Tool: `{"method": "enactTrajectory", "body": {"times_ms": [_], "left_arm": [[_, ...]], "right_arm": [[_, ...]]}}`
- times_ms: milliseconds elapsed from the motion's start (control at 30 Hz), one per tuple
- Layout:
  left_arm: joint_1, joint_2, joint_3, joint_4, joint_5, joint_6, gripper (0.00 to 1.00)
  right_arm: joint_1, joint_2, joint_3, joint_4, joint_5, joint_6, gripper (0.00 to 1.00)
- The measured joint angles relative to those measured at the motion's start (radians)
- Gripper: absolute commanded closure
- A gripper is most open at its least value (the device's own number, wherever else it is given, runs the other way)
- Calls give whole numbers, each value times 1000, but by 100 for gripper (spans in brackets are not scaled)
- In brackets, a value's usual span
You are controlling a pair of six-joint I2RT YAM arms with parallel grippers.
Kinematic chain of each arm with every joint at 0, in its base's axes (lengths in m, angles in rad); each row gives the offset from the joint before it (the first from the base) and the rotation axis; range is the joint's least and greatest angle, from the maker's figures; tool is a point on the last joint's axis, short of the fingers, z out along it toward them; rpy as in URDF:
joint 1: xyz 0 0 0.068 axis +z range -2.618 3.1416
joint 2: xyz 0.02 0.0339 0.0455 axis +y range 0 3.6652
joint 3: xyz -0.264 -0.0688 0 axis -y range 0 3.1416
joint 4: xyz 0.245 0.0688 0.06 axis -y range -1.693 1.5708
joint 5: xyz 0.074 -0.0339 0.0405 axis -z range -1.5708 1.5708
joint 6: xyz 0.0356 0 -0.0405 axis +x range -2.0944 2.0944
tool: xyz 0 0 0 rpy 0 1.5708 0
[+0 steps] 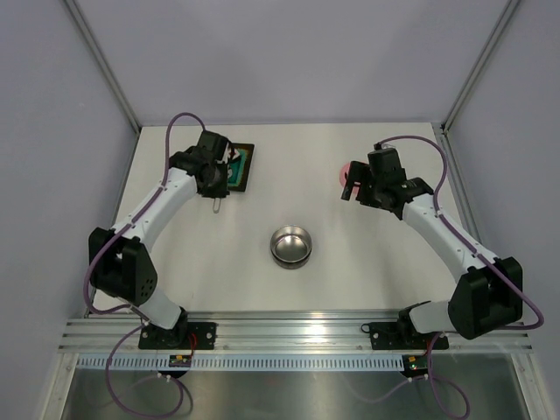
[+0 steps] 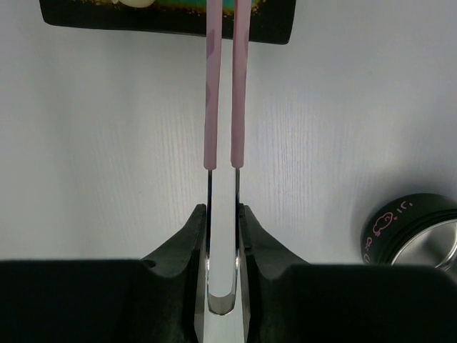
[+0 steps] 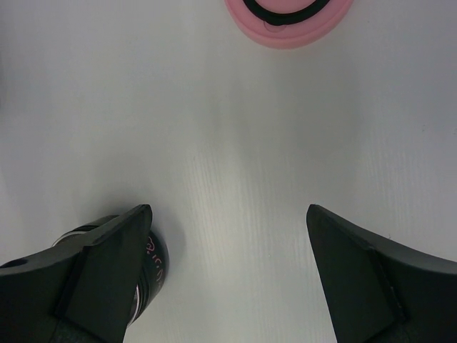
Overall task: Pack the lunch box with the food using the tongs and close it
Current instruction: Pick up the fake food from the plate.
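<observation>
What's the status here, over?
Left gripper shut on tongs, reaching over tray. Right gripper open, short of lid. Lunch box uncovered, looks empty. Nothing blocking.

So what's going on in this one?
The left gripper is shut on the tongs, which reach out over the black tray at the far left, where a pale piece of food shows. The steel tin sits uncovered mid-table with no food visible inside. The right gripper hangs open and empty just short of the pink lid, which lies flat on the table.
</observation>
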Motion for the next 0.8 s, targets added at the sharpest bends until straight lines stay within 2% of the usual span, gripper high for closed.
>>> {"method": "enactTrajectory", "body": {"times_ms": [267,800], "left_arm": [[16,87,48,-50,10,3,76],[70,230,110,-56,36,14,73]], "right_arm": [[0,-21,0,-18,6,0,2],[0,-22,0,-18,6,1,2]]}}
